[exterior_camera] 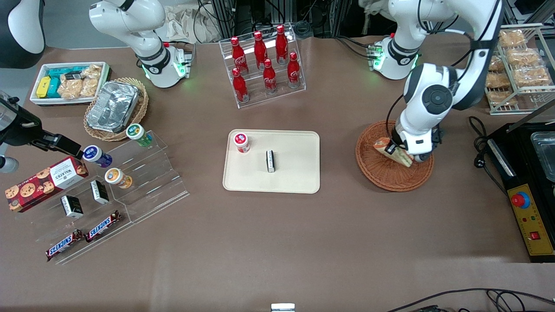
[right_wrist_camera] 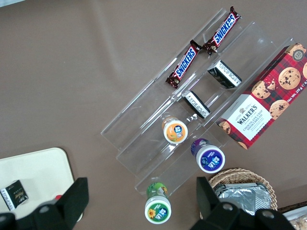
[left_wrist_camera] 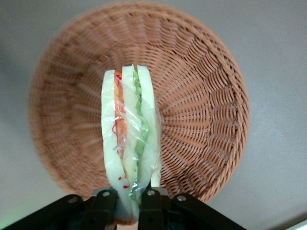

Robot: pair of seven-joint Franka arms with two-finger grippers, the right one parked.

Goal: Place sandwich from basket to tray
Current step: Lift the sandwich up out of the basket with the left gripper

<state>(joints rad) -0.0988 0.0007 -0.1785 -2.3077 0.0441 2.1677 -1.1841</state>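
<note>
Your gripper is clamped on the sandwich, holding it by one end above the basket; the wrist view shows it clear of the weave. The tray sits on the worktop, between the two arms, carrying a red-capped cup and a small dark box.

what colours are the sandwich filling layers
Red-orange and green between pale bread; the sandwich, clamped in the gripper, shows best in the left wrist view.

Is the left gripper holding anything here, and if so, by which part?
Yes. The gripper is shut on the sandwich, pinching one end of the wedge across its bread faces, above the basket.
</note>
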